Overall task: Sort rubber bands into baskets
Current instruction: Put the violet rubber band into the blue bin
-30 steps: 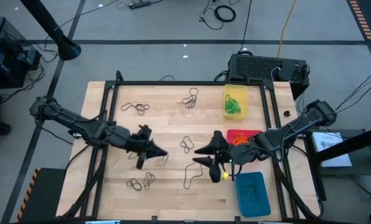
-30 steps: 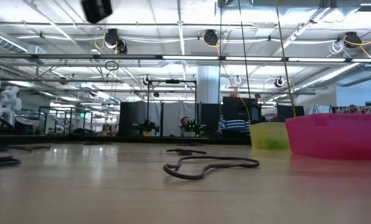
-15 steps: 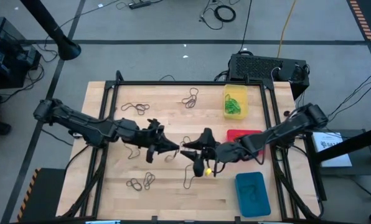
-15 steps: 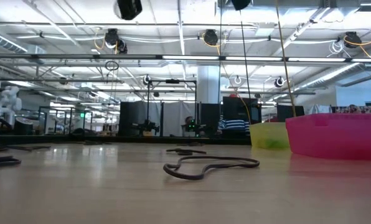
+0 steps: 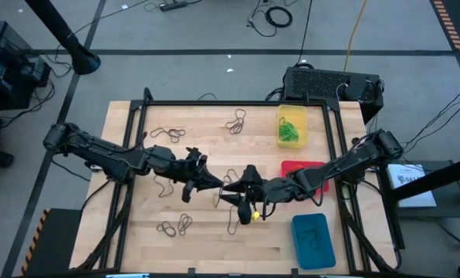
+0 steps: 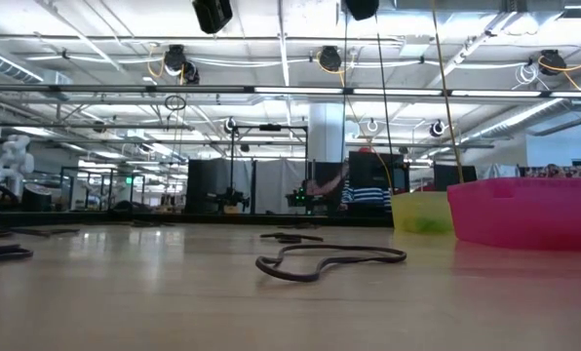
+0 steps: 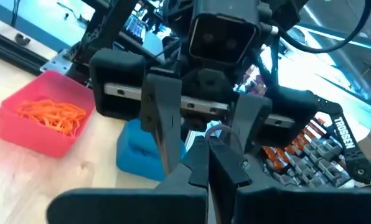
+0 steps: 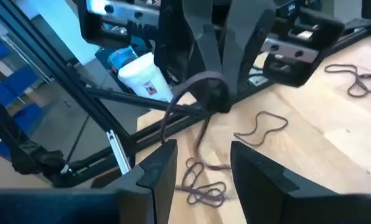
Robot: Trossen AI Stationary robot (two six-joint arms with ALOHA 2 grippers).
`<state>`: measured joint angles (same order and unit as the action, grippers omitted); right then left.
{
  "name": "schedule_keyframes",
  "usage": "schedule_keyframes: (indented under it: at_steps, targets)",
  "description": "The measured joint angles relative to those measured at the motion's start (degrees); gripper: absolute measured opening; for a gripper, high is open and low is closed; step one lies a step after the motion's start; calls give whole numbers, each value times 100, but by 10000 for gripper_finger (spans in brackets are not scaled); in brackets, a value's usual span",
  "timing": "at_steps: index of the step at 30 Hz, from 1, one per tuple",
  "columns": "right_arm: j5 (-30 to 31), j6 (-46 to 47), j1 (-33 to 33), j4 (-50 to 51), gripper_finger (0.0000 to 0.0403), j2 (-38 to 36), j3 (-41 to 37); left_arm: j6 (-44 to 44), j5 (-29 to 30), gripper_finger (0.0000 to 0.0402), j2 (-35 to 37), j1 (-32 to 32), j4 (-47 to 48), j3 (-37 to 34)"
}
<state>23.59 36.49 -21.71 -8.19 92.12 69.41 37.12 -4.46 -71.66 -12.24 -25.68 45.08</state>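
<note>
Over the table's middle my left gripper (image 5: 214, 184) points level toward the right edge, shut on a thin dark rubber band (image 8: 184, 87). My right gripper (image 5: 230, 191) faces it, open. Its two fingers (image 7: 164, 127) stand on either side of the left fingertips, and I cannot tell whether they touch the band. Several loose dark bands (image 5: 168, 133) lie flat on the wood. The yellow basket (image 5: 292, 116) holds green bands and the red basket (image 5: 311, 165) orange ones. The blue basket (image 5: 313, 241) sits at the near right. My left gripper pinches the dark band between its two fingertips (image 8: 218, 98), coming level from the table's left. The band's free part (image 8: 173, 106) arcs out from the tips as a slack loop and droops, lifted clear of the table.
A black box (image 5: 330, 83) stands beyond the far right corner. A dark frame (image 5: 230, 103) borders the table's far edge and sides. One band (image 6: 329, 261) lies close to the low camera, with the red basket (image 6: 529, 213) and the yellow basket (image 6: 419, 211) behind it.
My left gripper has gone toward the table's right edge with the band, tipping to level. My right gripper has gone toward the left edge and sunk a little. The two now meet tip to tip over the table's middle.
</note>
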Motion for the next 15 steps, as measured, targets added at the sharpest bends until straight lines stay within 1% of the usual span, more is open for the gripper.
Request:
schedule_keyframes:
  at_steps: [8, 13, 15]
  targets:
    - [4, 13, 66, -769, 144, 444, 0, -7, -33, 0, 0, 22, -3, 0]
    - [4, 34, 107, -955, 143, 652, 0, -9, -37, 0, 0, 22, 10, 0]
    - [7, 35, 107, -955, 133, 673, 0, -9, -40, 0, 0, 22, 37, 0]
